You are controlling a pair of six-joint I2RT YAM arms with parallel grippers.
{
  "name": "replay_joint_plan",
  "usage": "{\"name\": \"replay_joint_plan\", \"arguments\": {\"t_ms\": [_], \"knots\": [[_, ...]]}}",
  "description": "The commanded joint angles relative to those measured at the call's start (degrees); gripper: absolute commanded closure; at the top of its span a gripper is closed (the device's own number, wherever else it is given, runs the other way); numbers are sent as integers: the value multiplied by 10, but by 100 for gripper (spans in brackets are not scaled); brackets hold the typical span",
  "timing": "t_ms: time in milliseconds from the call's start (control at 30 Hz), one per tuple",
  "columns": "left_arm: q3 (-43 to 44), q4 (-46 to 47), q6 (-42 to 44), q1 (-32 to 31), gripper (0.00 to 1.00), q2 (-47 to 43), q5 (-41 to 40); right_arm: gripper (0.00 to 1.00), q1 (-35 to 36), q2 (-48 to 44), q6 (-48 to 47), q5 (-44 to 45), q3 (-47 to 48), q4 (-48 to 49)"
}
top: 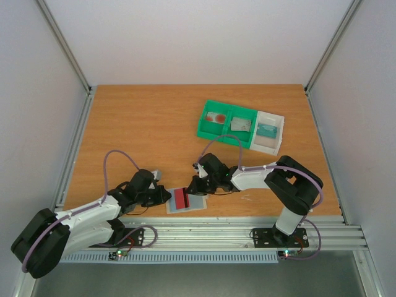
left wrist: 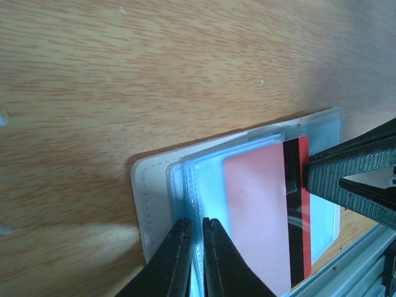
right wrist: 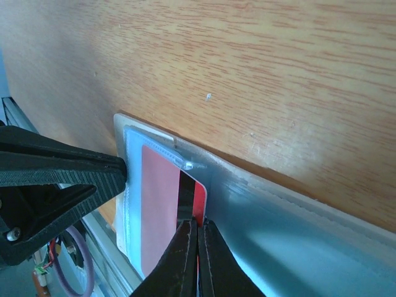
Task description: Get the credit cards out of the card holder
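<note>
The card holder (top: 195, 203) lies flat near the table's front edge, a translucent grey-blue sleeve (left wrist: 210, 179) on a white backing. A red credit card (left wrist: 257, 210) with a black stripe sits in its pocket, the striped end sticking out. My left gripper (left wrist: 197, 221) is shut on the sleeve's left edge. My right gripper (right wrist: 198, 224) is shut on the striped edge of the red card (right wrist: 159, 204). In the top view the left gripper (top: 166, 197) and the right gripper (top: 197, 188) meet over the holder from opposite sides.
A green two-compartment bin (top: 228, 135) at the back right holds a red-marked card (top: 216, 117) and a greyish card (top: 241, 124). Beside it a white tray (top: 276, 117) holds a teal card (top: 266, 130). The aluminium rail (top: 235, 230) runs just in front of the holder.
</note>
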Motion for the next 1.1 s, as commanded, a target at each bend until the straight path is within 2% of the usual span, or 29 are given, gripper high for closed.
{"name": "replay_joint_plan", "arguments": {"t_ms": [0,133,267,400,500,900,1067], "knots": [[-2,-19,11,0,91,5,-17,99,-8,-23,9,-2,-13,8],[0,-21,8,0,89,2,-17,99,-16,-36,9,3,-13,-15],[11,-29,3,0,82,-2,-17,99,-20,-56,8,8,-15,-36],[25,-45,3,0,70,-16,-17,99,-22,-80,9,17,-13,-66],[29,-51,3,0,65,-31,-17,99,-23,-99,9,22,-3,-104],[49,-34,26,0,62,-96,4,99,-23,-171,35,62,48,-245],[68,-30,45,-1,61,-109,9,99,-23,-179,17,87,76,-291]]}}
